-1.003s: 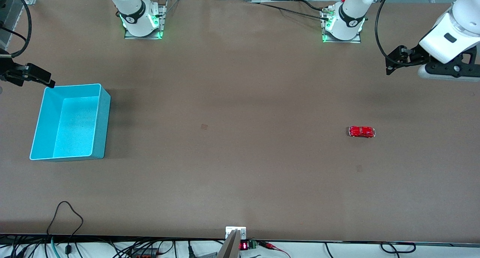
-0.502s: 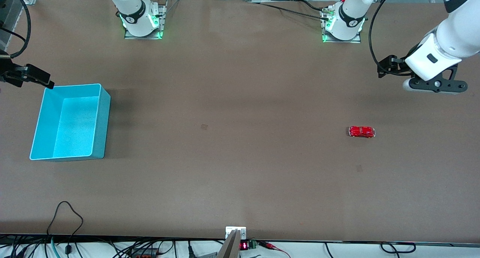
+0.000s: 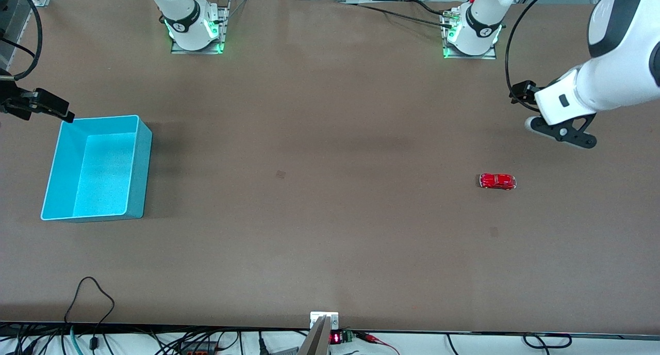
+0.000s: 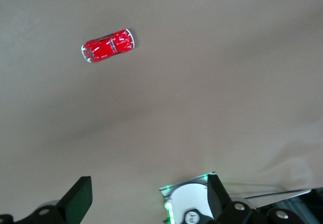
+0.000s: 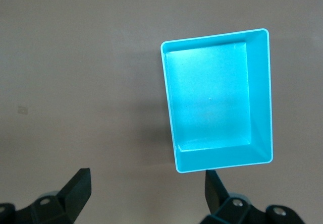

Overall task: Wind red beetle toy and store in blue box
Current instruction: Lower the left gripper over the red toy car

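Beetle [image 3: 497, 181]: loose on counter [image 3: 330, 215].
My left fingers [image 4: 81, 201]: wide, empty.
My right fingers [image 5: 78, 188]: wide, empty, waiting.
Risk: nudging it rolling.

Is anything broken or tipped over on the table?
No, nothing stands out. The red beetle toy sits upright on its wheels, and the blue box stands upright and empty. The left gripper and the right gripper are open in the air.

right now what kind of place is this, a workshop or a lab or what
Most likely a robotics lab test bench: two arms bolted along one edge of a bare brown table, cables trailing off it, and only a red beetle toy and a blue box laid out.
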Robot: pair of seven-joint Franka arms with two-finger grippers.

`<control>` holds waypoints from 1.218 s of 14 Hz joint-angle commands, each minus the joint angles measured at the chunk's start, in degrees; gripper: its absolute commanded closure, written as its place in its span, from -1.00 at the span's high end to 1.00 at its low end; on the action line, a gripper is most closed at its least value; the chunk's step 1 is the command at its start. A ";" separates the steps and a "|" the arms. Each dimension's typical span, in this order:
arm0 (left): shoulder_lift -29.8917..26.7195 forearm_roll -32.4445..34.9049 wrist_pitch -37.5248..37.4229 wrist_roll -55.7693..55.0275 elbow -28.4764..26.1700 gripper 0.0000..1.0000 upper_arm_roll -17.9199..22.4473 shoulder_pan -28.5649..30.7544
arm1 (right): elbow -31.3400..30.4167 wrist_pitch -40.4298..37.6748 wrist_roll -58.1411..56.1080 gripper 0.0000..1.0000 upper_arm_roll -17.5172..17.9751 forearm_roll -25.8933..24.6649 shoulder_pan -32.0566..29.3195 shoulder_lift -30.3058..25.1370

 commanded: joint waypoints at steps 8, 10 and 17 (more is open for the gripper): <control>-5.89 5.96 34.57 31.99 -26.65 1.00 -0.18 3.88 | 0.53 0.40 0.74 1.00 0.11 -0.25 -0.20 0.42; -5.45 6.76 43.09 38.93 -30.34 1.00 -0.27 5.28 | 0.53 0.40 0.74 1.00 0.11 -0.25 -0.20 0.42; 5.09 6.94 60.88 58.47 -33.17 1.00 -0.27 8.54 | 0.53 0.49 0.74 1.00 0.11 -0.08 -0.20 0.78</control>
